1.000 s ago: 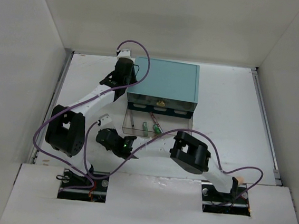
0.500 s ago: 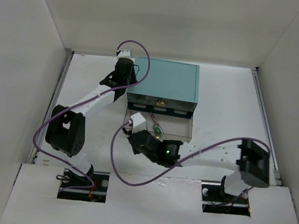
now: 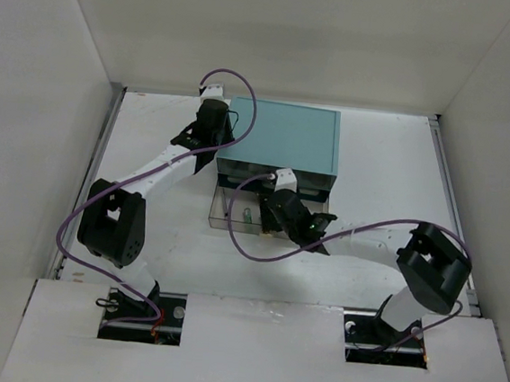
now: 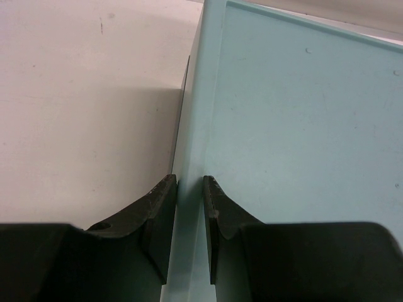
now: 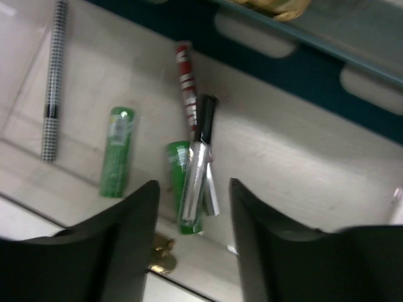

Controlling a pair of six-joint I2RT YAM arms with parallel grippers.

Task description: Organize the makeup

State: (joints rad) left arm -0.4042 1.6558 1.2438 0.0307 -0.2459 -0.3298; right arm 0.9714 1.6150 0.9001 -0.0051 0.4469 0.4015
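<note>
Tube [image 5: 197,179] overlaps one green stick [image 5: 174,162]; teal box [image 3: 283,135] behind.

Right gripper [image 5: 192,189]: black fingers. Between them, silver tube [image 5: 196,170] with black cap. Under it, green stick [image 5: 172,157]. Left of fingers, second green stick [image 5: 118,151], glossy, pale label marks. Farther left, checked pencil [image 5: 53,75], fine black-and-white check, black band. Beyond fingertips, red pencil [image 5: 184,72], white bands. Drawer floor [image 5: 283,157] pale cream. Gold knob [image 5: 160,261] below fingers. Left gripper [image 4: 189,189]: black fingers on teal box [image 4: 296,126]; white table [image 4: 82,75] to left. Cable [image 3: 254,110] purple.
</note>
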